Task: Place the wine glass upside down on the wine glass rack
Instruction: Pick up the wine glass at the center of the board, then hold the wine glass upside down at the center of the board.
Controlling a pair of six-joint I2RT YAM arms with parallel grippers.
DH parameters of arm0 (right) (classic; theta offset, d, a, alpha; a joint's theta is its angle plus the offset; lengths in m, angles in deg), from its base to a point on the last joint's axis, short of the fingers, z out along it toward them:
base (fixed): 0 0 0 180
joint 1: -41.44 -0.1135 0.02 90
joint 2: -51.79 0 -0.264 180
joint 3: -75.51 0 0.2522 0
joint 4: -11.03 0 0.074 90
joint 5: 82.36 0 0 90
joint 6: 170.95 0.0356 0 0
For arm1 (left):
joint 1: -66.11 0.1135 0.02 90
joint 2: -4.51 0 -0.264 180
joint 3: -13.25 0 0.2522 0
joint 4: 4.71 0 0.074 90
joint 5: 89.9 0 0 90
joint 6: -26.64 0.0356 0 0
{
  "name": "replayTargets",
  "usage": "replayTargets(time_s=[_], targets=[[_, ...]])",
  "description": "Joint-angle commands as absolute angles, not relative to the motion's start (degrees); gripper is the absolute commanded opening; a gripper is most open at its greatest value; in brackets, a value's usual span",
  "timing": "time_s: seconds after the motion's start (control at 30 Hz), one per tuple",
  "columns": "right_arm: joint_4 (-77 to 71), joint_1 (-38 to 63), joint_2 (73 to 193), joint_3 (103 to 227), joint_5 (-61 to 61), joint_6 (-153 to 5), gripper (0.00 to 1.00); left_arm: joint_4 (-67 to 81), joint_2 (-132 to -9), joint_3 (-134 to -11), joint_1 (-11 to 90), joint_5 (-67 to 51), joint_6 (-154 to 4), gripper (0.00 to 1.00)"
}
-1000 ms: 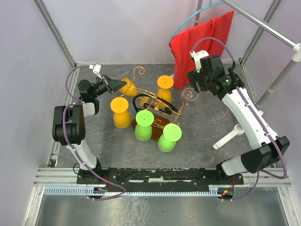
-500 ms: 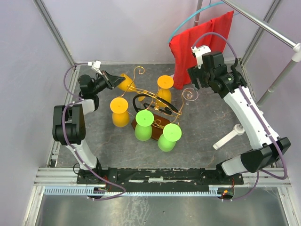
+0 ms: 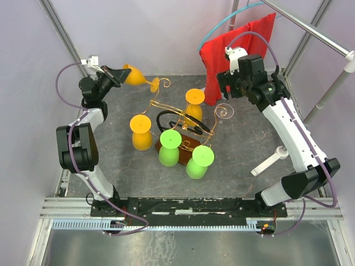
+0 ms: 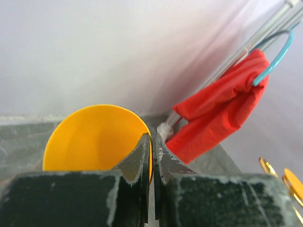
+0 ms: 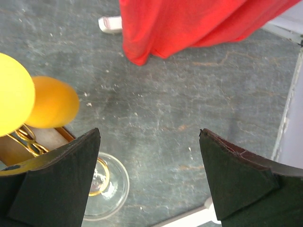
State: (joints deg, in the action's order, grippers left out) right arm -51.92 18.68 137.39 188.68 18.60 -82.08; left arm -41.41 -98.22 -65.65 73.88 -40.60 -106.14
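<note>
Top view, reading from the arm bases outward; clock directions are taken from the rack's middle, with 12 as the far wall.

- 5 to 6 o'clock, nearest: two lime-green opaque wine glasses, both inverted with the foot up. One [image 3: 170, 145] is over the rack's base, the other [image 3: 198, 160] just beside it.
- 4 o'clock, well apart: a white T-shaped piece [image 3: 270, 160] lying on the dark grey mottled tabletop [image 3: 238, 147].
- Centre: the wine glass rack [image 3: 194, 129], made of thin copper-coloured wire arms with curled ends, a dark brown wooden base and a black loop handle.
- 9 o'clock: an inverted orange opaque wine glass [image 3: 142, 133]. I cannot tell whether it hangs from an arm or stands on the table.
- 1 o'clock: a second inverted orange glass [image 3: 194, 98] among the wires.
- 2 o'clock: a clear round glass foot or rim [image 3: 224, 111] [image 5: 106, 182] at a curled wire end; I cannot tell which.
- Right gripper [image 3: 228, 95] [image 5: 149, 137]: hovers above the 2 o'clock side, jaws spread wide with nothing between them.
- 10 to 11 o'clock, far: the left gripper [image 3: 118, 73] [image 4: 152, 142] is raised off the table, fingers pinched on the bowl wall of a third orange opaque wine glass [image 3: 133, 75] [image 4: 94, 137]. This glass lies roughly sideways in the air with its stem pointing toward the rack's far curl. It is not on the rack.
- 1 o'clock, farthest: a red cloth [image 3: 238, 50] [image 4: 218, 113] [image 5: 199, 23] draped from a metal rail.
</note>
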Motion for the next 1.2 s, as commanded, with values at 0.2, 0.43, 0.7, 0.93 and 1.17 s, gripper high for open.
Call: replayTargets(time_s=[0.2,0.43,0.7,0.93,1.17], targets=[[-35.63,18.82,138.22,192.88,10.54,-76.99,0.93,-50.94,-89.62,-70.63,72.97,-28.36,-109.75,0.03],[-23.76,18.84,141.42,197.07,2.86,-70.91,0.93,-51.81,-84.39,-70.24,69.04,-24.72,-108.51,0.03],[-11.22,18.47,144.87,198.1,-5.1,-65.58,0.91,-46.16,-78.98,-69.65,62.59,-23.26,-104.97,0.03],[-8.32,17.3,148.39,200.36,-6.38,-62.53,0.91,-42.18,-74.52,-67.63,59.89,-22.31,-101.38,0.03],[-12.83,15.7,153.87,207.09,-6.59,-61.49,0.9,-40.29,-71.88,-65.22,58.67,-22.79,-99.41,0.03]])
